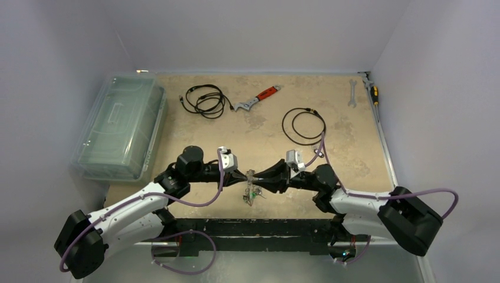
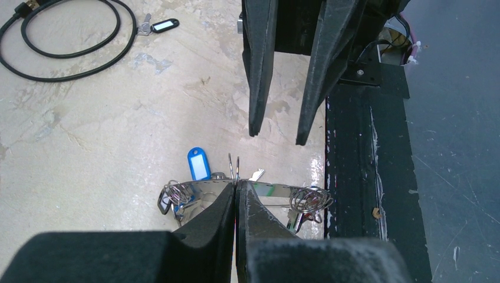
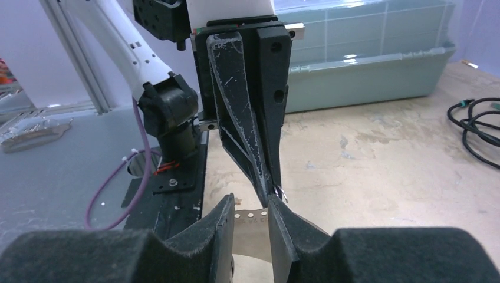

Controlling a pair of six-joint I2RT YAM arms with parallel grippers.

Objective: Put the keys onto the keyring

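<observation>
Closest to the lens, my left end effector is pinched shut on the keyring, a thin grey perforated metal hoop held over the mottled beige surface. Small silver keys and a blue plastic tag dangle from it. It looks light, springy and slick, so a bare stretch between the clusters suits gripping. My right end effector hovers near, jaws apart, empty.

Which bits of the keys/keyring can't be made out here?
Top external: keys too small to count or see which are threaded.
Left wrist: near part of the keyring hidden behind the shut fingers of the left gripper.
Right wrist: keys hidden under the right gripper; contact with the keyring unclear.
</observation>
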